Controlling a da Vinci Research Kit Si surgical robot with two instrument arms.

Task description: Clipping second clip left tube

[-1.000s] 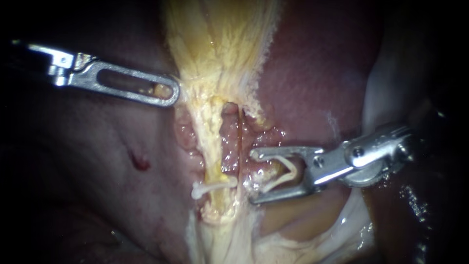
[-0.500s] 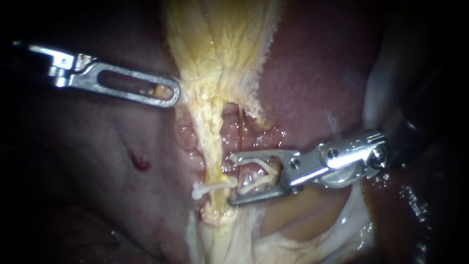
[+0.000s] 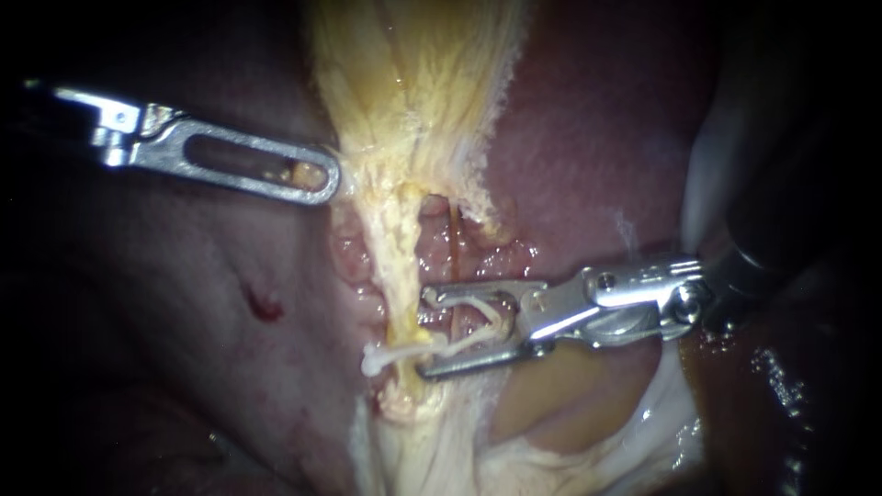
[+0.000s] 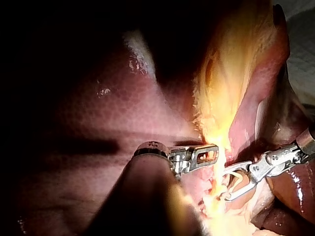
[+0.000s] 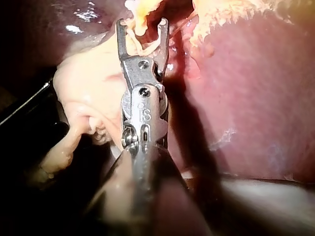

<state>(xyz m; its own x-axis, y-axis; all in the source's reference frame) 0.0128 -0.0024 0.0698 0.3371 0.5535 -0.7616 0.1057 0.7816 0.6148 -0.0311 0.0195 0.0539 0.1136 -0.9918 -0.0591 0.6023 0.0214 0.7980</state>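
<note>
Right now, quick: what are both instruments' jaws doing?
Left instrument: shut on the pale yellow fibrous tissue.
Right instrument: jaws spread wide, holding the open white plastic clip between them.

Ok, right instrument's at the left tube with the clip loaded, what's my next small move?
Probably shift the right instrument slightly along the left tube, away from the seated clip, before advancing. Its jaws, holding the loaded clip wide, only reach the tube's edge, and the lower jaw sits beside the seated clip.
</note>
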